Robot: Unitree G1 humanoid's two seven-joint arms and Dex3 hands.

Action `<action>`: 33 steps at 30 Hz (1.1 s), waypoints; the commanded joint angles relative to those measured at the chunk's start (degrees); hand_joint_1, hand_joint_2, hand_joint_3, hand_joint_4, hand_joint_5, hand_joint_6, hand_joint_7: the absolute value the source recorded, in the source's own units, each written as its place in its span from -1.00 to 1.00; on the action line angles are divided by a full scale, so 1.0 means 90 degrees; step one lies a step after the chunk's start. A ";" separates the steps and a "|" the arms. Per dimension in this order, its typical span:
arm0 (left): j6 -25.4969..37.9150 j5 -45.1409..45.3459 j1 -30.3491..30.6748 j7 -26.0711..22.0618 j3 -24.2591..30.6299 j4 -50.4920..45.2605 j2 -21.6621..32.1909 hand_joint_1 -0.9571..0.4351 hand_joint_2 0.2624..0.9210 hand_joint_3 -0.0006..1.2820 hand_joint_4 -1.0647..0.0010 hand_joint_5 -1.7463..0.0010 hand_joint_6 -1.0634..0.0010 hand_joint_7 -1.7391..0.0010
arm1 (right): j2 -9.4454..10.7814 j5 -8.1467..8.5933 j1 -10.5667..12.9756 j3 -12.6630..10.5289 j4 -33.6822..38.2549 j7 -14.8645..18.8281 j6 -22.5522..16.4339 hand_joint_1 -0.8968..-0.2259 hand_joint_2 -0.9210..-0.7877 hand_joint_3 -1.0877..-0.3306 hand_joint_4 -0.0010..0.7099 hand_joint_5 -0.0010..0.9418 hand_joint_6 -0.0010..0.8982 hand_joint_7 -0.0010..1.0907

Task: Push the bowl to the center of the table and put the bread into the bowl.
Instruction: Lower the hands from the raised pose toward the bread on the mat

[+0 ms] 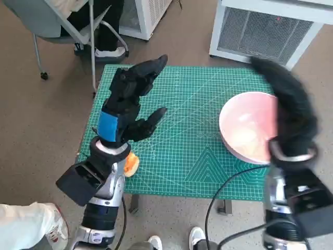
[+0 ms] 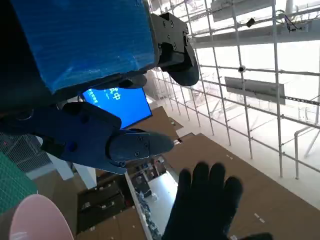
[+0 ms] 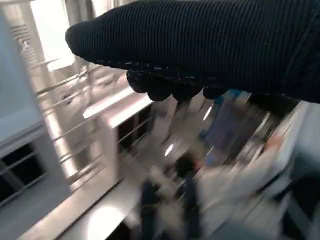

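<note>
While the pink bowl (image 1: 244,127) sits toward the 3 o'clock edge of the green cutting mat (image 1: 182,151), neither task step appears complete. The right hand (image 1: 289,107), gloved and motion-blurred, hangs over the bowl's 3 o'clock rim; it does not touch the rim, and the lie of its fingers cannot be told. That placement is too high for a push toward the mat's centre, though the hand is on the outer side of the bowl.

The left hand (image 1: 130,107) is raised above the mat's 9 o'clock half, fingers spread and holding nothing. In the left wrist view its fingers (image 2: 125,145) are apart with only the room behind them, and part of the bowl's rim shows at the frame edge.

The bread (image 1: 131,164), an orange-tan piece, lies at roughly 8 o'clock near the mat's front edge, largely hidden beneath the left forearm and well apart from the bowl. A pale patch inside the bowl is probably a reflection.

A person's legs show beside a chair (image 1: 62,26) beyond the table's 11 o'clock corner.
</note>
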 commanded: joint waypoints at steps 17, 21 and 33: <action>-0.0168 0.0305 0.0063 0.0195 0.0084 0.0067 0.0139 -0.13 1.00 -0.45 0.20 0.94 0.69 0.16 | -0.0912 -0.0025 0.0048 -0.1401 0.4229 -0.1489 -0.0488 0.21 -1.00 -0.33 -0.33 -1.00 -0.94 -0.03; -0.0180 0.0315 0.0071 0.0238 0.0103 0.0098 0.0162 -0.15 1.00 -0.45 0.20 0.94 0.69 0.16 | -0.0870 0.0161 -0.0031 -0.1400 0.4786 -0.1347 -0.0436 0.31 -1.00 -0.39 -0.41 -1.00 -0.97 -0.06; -0.0166 0.0295 0.0114 0.0285 0.0153 0.0074 0.0200 -0.15 1.00 -0.45 0.20 0.95 0.69 0.18 | -0.0589 0.0464 -0.0433 -0.1307 0.6009 -0.0960 0.0105 0.35 -1.00 -0.39 -0.47 -1.00 -0.96 -0.20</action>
